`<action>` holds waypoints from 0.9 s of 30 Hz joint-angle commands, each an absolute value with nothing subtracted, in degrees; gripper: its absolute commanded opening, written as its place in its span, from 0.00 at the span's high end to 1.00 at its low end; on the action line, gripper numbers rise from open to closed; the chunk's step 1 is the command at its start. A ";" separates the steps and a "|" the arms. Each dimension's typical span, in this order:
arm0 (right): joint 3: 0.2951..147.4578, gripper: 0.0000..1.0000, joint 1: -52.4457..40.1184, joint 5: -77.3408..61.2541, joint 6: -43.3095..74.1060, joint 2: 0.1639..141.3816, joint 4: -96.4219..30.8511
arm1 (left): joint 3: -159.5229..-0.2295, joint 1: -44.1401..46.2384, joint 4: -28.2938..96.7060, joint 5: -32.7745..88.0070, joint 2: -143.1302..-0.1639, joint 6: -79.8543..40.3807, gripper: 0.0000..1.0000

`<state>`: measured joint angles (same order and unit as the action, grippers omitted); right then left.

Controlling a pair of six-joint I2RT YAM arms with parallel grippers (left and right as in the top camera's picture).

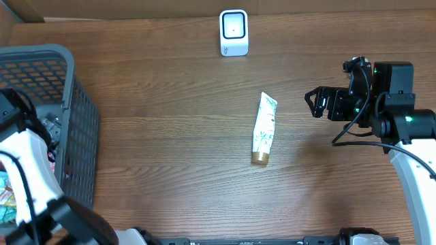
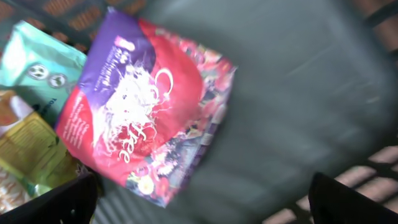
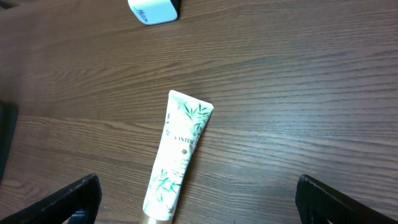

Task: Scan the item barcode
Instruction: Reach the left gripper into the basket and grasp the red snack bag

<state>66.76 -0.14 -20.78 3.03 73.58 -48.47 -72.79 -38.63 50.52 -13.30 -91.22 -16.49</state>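
**Location of the item.** The tube (image 1: pixel 263 129) lies flat on the table (image 1: pixel 170 156), just right of centre in the overhead view. Its flat crimped end points to the top of the frame and its gold cap to the bottom. The scanner (image 1: pixel 234 32) stands at the top centre, well apart from the tube.

**State of the grippers.** The right gripper (image 1: pixel 312 104) hovers to the right of the tube, clear of it. Its jaws stand fully apart and hold nothing. The left gripper (image 2: pixel 205 202) is down inside the basket (image 1: pixel 75 102) at the left edge, also spread wide and empty. It hangs above a red and purple packet (image 2: pixel 143 106).

**Handling.** The tube is probably light, with soft plastic walls that give under pressure. The glossy skin is likely to slip. The crimped end is thin and offers little to pinch, while the cap end is stiffer and rounder.

**Where to grip.** Close across the narrow width of the body, at mid-length or slightly toward the cap, with moderate force only — too much could deform the tube or push it out of the jaws.

**Barcode.** No barcode shows on the upper face. It is probably underneath, so a turn toward the scanner may be needed.
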 commanded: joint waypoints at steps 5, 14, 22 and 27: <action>68.27 0.00 -0.32 -21.08 3.22 73.43 -48.14 | -72.44 -38.68 52.38 -19.25 -99.22 -10.70 0.02; 68.27 0.00 -0.32 -21.08 3.22 73.43 -48.14 | -72.44 -39.48 51.96 -26.59 -103.33 -13.74 0.00; 68.27 0.00 -0.32 -21.08 3.22 73.43 -48.14 | -72.44 -40.93 50.22 -26.57 -105.41 -13.72 0.04; 68.27 0.00 -0.32 -21.08 3.22 73.43 -48.14 | -72.44 -40.86 47.83 -25.76 -105.49 -13.76 0.29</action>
